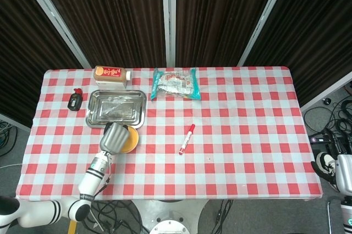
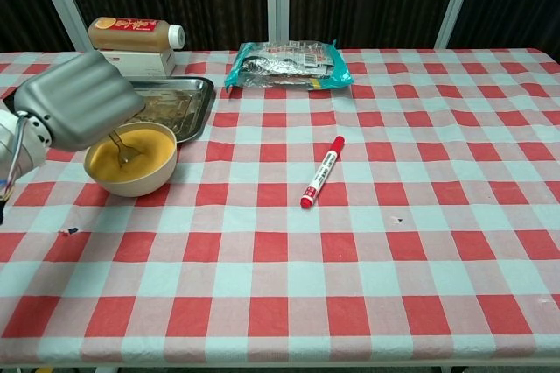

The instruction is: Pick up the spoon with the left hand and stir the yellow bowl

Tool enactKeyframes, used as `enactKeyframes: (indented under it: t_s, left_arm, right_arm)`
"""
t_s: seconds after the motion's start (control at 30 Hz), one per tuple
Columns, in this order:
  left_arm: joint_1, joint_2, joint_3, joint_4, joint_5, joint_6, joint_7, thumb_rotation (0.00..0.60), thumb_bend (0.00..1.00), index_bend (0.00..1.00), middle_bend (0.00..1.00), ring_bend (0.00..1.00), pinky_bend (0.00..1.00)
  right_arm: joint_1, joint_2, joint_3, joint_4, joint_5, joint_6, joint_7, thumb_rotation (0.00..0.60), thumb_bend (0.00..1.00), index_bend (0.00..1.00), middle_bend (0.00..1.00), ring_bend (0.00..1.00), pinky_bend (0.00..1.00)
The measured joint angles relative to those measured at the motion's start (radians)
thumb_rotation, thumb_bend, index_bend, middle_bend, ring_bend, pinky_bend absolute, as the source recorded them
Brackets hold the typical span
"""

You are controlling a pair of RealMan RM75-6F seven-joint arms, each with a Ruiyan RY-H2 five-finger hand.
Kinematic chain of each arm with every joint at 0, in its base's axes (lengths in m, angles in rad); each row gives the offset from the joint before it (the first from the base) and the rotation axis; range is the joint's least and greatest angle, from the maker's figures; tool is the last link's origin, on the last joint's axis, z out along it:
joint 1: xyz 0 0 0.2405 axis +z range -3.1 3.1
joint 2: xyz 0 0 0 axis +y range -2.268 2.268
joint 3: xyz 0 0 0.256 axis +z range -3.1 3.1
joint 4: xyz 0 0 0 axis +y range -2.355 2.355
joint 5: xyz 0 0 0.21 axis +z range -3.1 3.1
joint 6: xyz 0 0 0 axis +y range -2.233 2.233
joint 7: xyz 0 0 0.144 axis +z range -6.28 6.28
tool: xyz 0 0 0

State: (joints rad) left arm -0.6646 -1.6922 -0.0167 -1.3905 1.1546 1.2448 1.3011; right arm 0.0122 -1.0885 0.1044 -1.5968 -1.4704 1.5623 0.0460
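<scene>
Presently: grey metal left hand pinching thin metal spoon inside round yellow bowl; stir gently, avoid tipping.

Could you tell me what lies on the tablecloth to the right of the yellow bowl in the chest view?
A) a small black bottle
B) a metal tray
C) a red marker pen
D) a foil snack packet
C: the red marker pen lies alone on the checked cloth to the right of the yellow bowl, while the metal tray and the foil packet sit further back.
</scene>
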Motion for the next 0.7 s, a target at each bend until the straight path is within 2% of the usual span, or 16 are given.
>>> enactKeyframes:
  t_s: [0.2,0.4,0.7]
  left_arm:
    - [0.005,0.043,-0.009,-0.063,0.016,0.039,0.03,0.6,0.38,0.65,0.97,0.95,1.0]
    - [0.005,0.091,0.001,-0.12,0.053,0.072,0.112,0.6,0.38,0.66,0.97,0.95,1.0]
    - [-0.005,0.105,0.016,-0.159,0.046,0.084,0.329,0.6,0.39,0.66,0.97,0.95,1.0]
  right_arm:
    - [0.003,0.002,0.002,0.002,-0.004,0.0,0.004,0.6,0.14,0.08,0.25,0.06,0.15]
    - [0.004,-0.002,0.0,0.011,-0.01,0.0,0.016,0.6,0.14,0.08,0.25,0.06,0.15]
    - [-0.004,-0.003,-0.004,0.022,-0.017,0.013,0.034,0.6,0.14,0.08,0.25,0.06,0.15]
